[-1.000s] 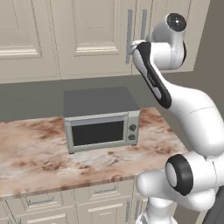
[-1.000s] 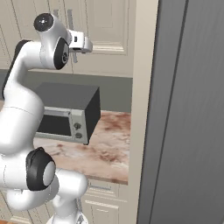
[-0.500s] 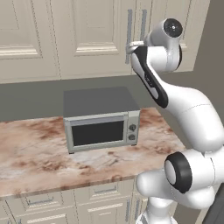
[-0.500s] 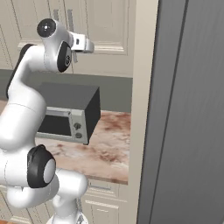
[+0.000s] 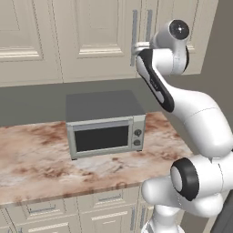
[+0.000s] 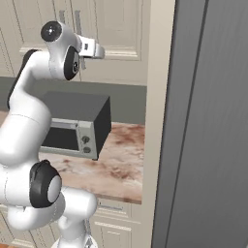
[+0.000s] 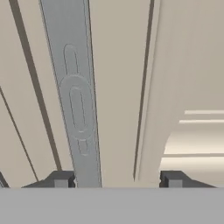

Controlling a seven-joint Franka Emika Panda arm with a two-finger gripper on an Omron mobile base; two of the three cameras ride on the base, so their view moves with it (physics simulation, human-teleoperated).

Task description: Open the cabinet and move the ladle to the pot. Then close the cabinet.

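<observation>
The cabinet [image 5: 100, 36] door is shut, at 12 o'clock above the microwave [image 5: 104, 123]. The gripper [image 7: 117, 181] fingers sit apart around the handle [image 7: 76, 100]. Nothing is done yet.

Grey microwave [image 5: 105, 124] — marbled counter [image 5: 36, 157]

Marbled countertop [image 5: 36, 154], microwave [image 5: 105, 123] on it (grey)
</observation>
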